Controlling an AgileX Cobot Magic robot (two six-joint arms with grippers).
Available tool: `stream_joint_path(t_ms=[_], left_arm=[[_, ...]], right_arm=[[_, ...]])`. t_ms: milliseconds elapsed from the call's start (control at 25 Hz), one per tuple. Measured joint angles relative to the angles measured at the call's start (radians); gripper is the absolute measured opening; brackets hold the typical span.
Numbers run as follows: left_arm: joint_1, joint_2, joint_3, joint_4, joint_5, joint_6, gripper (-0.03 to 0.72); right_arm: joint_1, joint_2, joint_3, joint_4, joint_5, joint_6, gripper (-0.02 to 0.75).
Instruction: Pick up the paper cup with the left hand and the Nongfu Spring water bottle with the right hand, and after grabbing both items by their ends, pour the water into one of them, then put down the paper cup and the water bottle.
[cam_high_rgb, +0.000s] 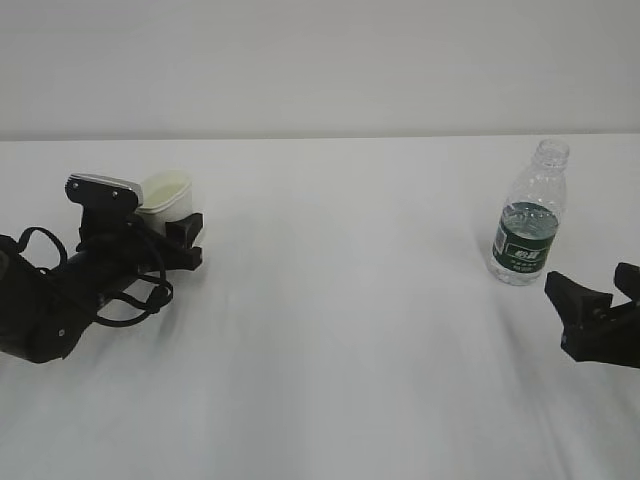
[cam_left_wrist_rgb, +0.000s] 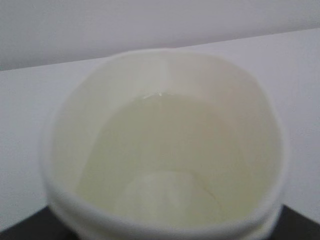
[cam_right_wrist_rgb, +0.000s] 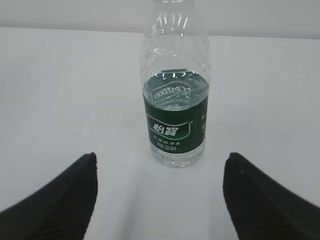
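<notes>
On the left, my left pincer sits low on the white bench with its jaws set around the paper cup; my wrist camera stares straight into its cream inside, though whether the grip is tight I can't confirm. Over to the right, the C'estbon water bottle stands upright, uncapped, partly filled. My right pincer gapes wide just short of it, jaws either side of the line to the label, touching nothing. I judge this the put-down stage: next, I'd say, open my left pincer to let go of the cup.
</notes>
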Motion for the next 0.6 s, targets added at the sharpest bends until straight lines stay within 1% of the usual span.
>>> stream_joint_path(t_ms=[600], left_arm=[[0.0,0.004,0.0,0.0,0.0,0.0,0.43]], right_arm=[[0.0,0.0,0.0,0.0,0.0,0.016,0.588]])
